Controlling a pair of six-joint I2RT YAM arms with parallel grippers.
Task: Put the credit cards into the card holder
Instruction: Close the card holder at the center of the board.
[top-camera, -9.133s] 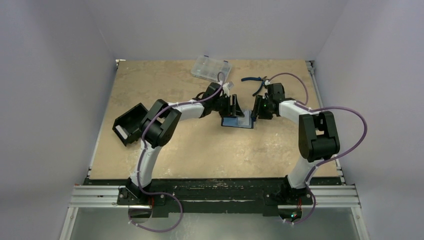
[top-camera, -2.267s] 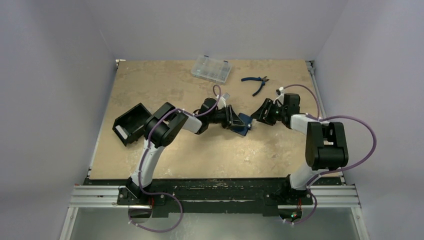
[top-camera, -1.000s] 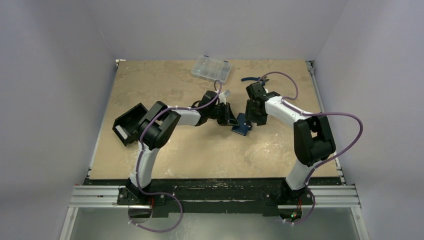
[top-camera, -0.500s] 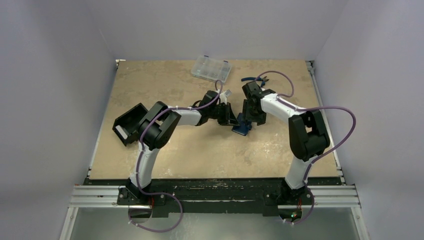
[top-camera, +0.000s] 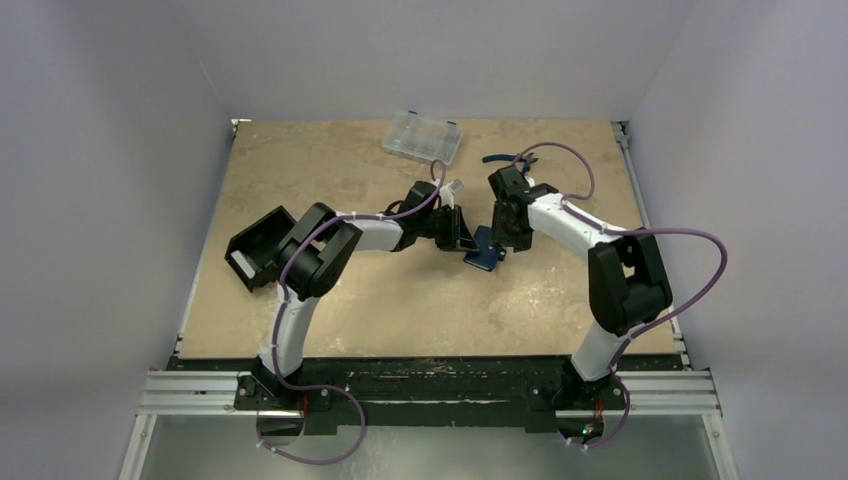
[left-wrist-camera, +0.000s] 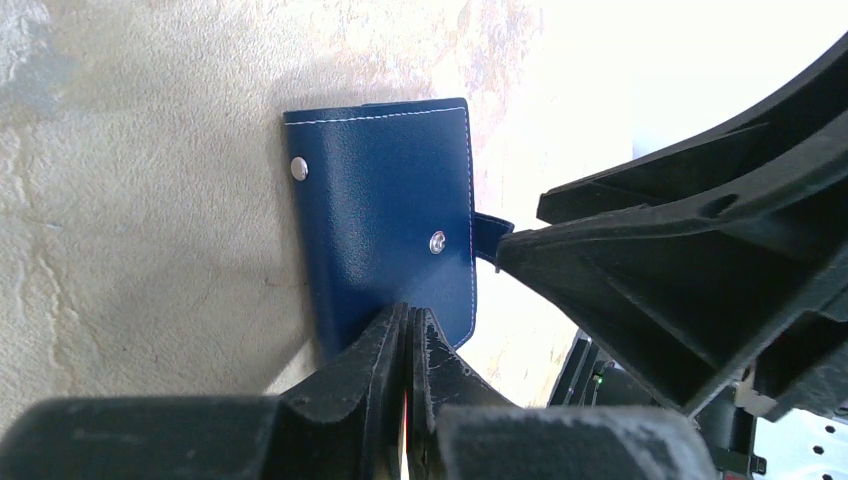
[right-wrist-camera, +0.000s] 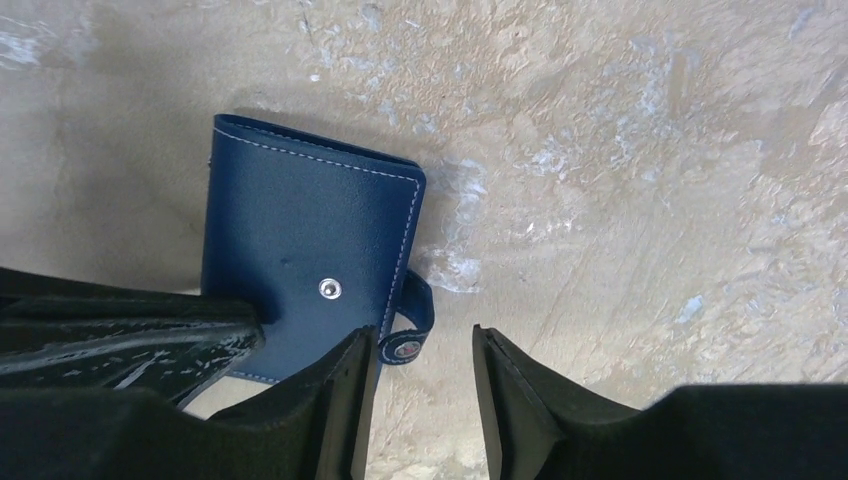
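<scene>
The card holder (top-camera: 484, 250), open 9 seconds ago, now lies folded shut between the 2 grippers with no cards showing, so we judge only its snap tab (right-wrist-camera: 412, 320) remains to fasten. The left gripper (left-wrist-camera: 408, 340) presses its jaws together at the holder's edge, while the right gripper (right-wrist-camera: 420, 370) has swung in, jaws spread beside the tab. Around the holder we see mottled beige tabletop (top-camera: 400, 300) and pale lilac walls (top-camera: 440, 50).
</scene>
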